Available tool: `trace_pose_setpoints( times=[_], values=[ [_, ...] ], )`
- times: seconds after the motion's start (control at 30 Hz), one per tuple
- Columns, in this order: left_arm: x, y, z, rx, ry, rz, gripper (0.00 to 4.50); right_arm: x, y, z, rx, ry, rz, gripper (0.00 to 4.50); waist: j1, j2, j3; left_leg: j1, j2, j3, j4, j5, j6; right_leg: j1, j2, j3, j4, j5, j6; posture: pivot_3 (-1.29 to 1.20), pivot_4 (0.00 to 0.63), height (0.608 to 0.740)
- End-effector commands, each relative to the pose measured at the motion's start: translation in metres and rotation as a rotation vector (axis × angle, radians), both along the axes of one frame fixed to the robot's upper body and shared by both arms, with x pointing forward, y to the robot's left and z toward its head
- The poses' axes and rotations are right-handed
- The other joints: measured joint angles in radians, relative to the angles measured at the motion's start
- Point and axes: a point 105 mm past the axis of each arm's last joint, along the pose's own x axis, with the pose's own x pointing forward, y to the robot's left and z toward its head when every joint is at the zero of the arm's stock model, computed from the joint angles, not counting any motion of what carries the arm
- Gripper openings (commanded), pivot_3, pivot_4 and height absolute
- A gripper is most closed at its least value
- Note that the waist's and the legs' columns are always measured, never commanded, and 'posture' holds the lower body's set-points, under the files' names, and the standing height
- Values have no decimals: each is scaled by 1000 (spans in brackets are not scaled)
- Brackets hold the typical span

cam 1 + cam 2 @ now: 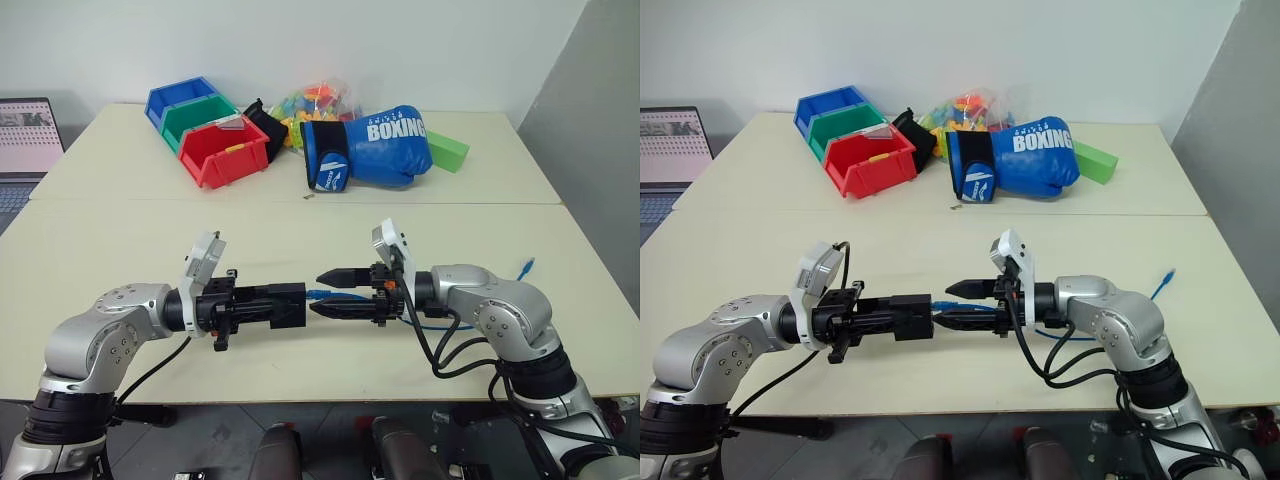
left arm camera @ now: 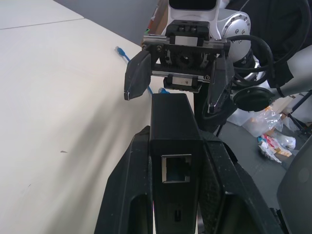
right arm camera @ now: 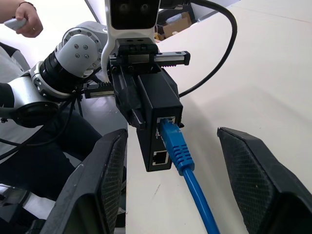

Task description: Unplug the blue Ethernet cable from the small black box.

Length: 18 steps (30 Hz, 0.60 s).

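Observation:
The small black box (image 1: 288, 305) hangs level above the table's front edge, with my left gripper (image 1: 268, 306) shut on its sides. The blue Ethernet cable (image 3: 174, 144) is plugged into the upper port on the box's face. In the right wrist view a second port below it shows bare. My right gripper (image 1: 317, 293) faces the box from the right and is open. One finger (image 3: 103, 181) stands on each side of the cable's plug, apart from it. The cable runs back under the right arm, and its free end (image 1: 526, 266) lies on the table.
At the far side of the table (image 1: 120, 230) stand blue, green and red bins (image 1: 222, 150), a bag of coloured toys (image 1: 318, 102), a blue boxing glove (image 1: 375, 146) and a green block (image 1: 449, 151). A laptop (image 1: 28, 135) sits far left. A person's hand (image 3: 24, 18) shows behind the left arm.

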Motion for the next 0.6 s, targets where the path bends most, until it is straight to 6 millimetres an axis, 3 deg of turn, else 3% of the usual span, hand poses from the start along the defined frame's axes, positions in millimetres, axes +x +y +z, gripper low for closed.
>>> trace_pose_setpoints(
  times=[0.03, 0.17, 0.5, 0.6],
  values=[
    [-3, -3, 9, -4, -46, -14, 784, -4, 4, 11, 26, -32, 43, 3110, 0, 0, 0, 0, 0, 0, 0, 0, 0, 0, 0, 0, 0, 0, 0, 0, 150, 740],
    [-2, -4, 9, -9, -48, -14, 784, -4, 4, 10, 13, -42, 46, 2629, 0, 0, 0, 0, 0, 0, 0, 0, 0, 0, 0, 0, 0, 0, 0, 0, 150, 740],
    [-4, -9, 10, -19, -44, -20, 784, -5, 6, 8, -1, -48, 53, 260, 0, 0, 0, 0, 0, 0, 0, 0, 0, 0, 0, 0, 0, 0, 0, 0, 150, 740],
    [-5, -9, 10, -16, -43, -25, 783, -6, 5, 8, 1, -41, 64, 105, 0, 0, 0, 0, 0, 0, 0, 0, 0, 0, 0, 0, 0, 0, 0, 0, 150, 740]
  ],
)
